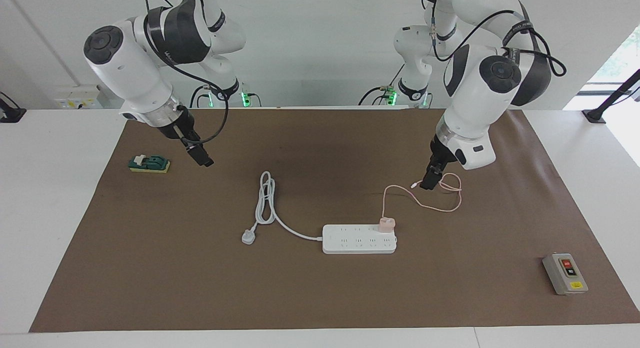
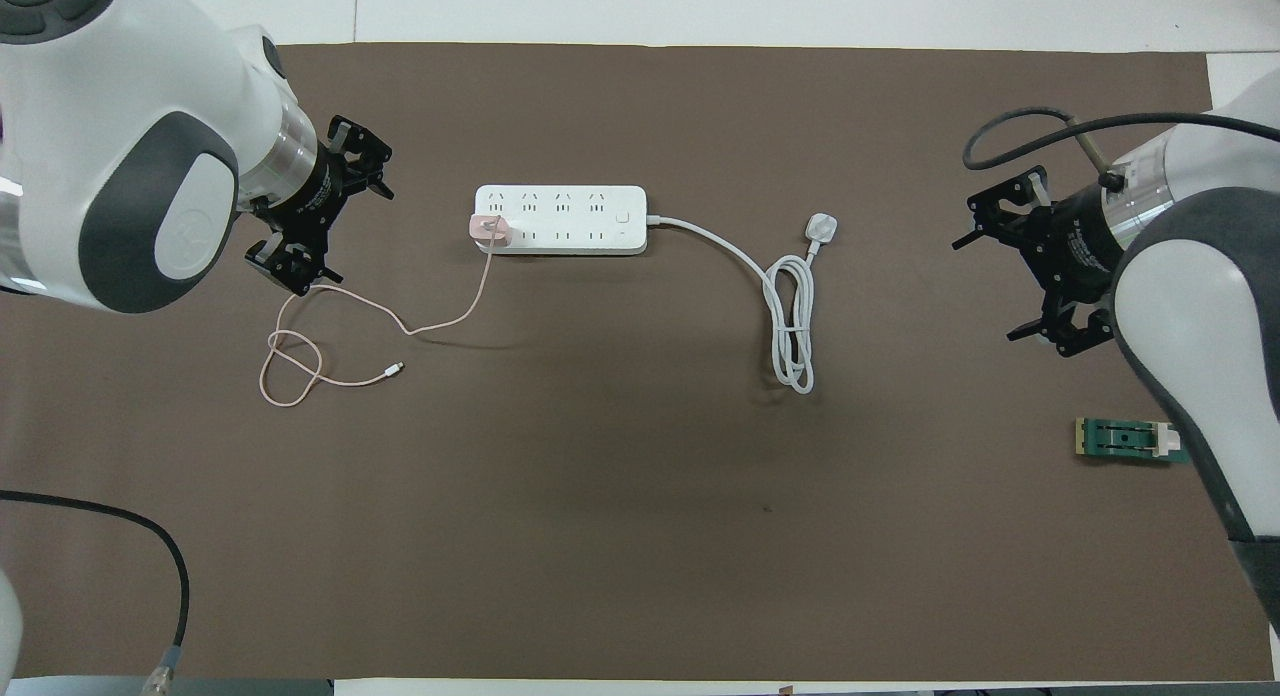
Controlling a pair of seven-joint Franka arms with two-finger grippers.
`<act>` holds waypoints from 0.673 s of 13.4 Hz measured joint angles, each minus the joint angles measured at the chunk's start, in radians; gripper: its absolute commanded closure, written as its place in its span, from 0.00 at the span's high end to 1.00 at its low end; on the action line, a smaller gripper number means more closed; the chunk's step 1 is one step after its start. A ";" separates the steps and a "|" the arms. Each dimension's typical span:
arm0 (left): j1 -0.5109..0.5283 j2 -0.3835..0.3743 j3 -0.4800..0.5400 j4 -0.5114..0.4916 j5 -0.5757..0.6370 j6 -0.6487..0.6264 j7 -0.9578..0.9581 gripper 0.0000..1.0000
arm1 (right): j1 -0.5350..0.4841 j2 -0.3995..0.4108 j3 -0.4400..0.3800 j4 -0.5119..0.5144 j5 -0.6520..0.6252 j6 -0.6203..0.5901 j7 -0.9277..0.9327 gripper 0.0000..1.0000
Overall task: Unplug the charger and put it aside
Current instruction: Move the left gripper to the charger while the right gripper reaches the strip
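Robotics laboratory test bench. Shown by: two white Franka arms point(image 1: 145, 83) point(image 1: 480, 83) mounted at one edge of a white table point(image 1: 55, 198), status lights glowing green at their bases; brown paper mat point(image 1: 320, 298) spread as a work surface; plain white wall and a wall socket plate point(image 1: 77, 97) at the right arm's end. Laid out as sparse test props: white power strip point(image 1: 359, 239), grey push-button switch box point(image 1: 565, 274), green knife switch point(image 1: 149, 163).

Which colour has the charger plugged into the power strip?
Pale pink; the charger shows best in the overhead view.
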 measured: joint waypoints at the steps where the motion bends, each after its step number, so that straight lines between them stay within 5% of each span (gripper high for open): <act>1: -0.003 0.024 0.000 0.014 0.009 0.035 -0.041 1.00 | 0.004 0.018 0.000 -0.006 0.045 0.025 0.115 1.00; 4: -0.023 0.090 0.002 0.032 0.040 0.128 -0.159 1.00 | 0.053 0.062 0.002 -0.040 0.168 0.133 0.372 1.00; 9: -0.052 0.187 0.004 0.066 0.079 0.177 -0.250 1.00 | 0.160 0.085 0.003 -0.121 0.308 0.376 0.424 1.00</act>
